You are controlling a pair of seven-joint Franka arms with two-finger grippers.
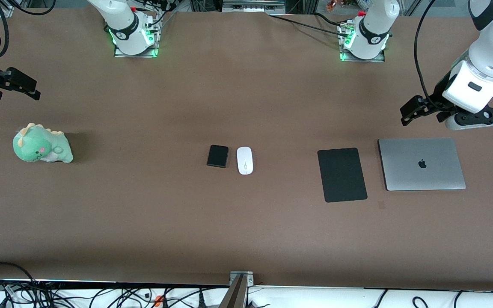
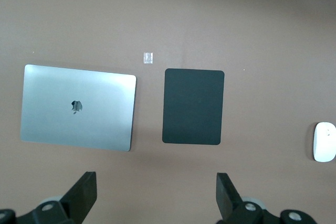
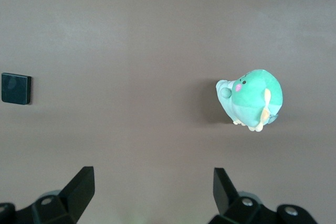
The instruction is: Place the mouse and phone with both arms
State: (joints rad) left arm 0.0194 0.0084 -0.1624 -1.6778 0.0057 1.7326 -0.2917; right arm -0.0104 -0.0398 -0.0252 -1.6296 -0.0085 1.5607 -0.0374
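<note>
In the front view, the mouse (image 1: 245,160) and the phone (image 1: 218,155) are seen lying just beside each other near the middle of the table (image 1: 144,214), the mouse toward the left arm's end and the phone toward the right arm's end. Both are laid flat with their long axis running from the robots' bases toward the front camera, and the grey line of the mouse follows the same direction. Toward the left arm's end, a black mouse pad (image 1: 342,174) and a closed grey laptop (image 1: 422,164) are placed side by side, well apart from the mouse. A green plush dinosaur (image 1: 42,144) is found near the right arm's end. The left pincer (image 1: 413,112) is held in the air above the table close to the laptop, its arm bent down from the edge of the view; the right pincer (image 1: 13,85) is held over the table near the plush, and only little of its arm is shown. In the left wrist view, the left pincer (image 2: 156,195) is seen with its fingers wide apart and holding nothing, over the laptop (image 2: 77,107) and the mouse pad (image 2: 193,106); the mouse (image 2: 324,141) appears at the edge, and a small pale tag (image 2: 148,57) is shown on the table, which is hardly noticed from the front. In the right wrist view, the right pincer (image 3: 153,188) is also spread apart and empty, with the plush dinosaur (image 3: 252,99) and the phone (image 3: 16,88) below it.
</note>
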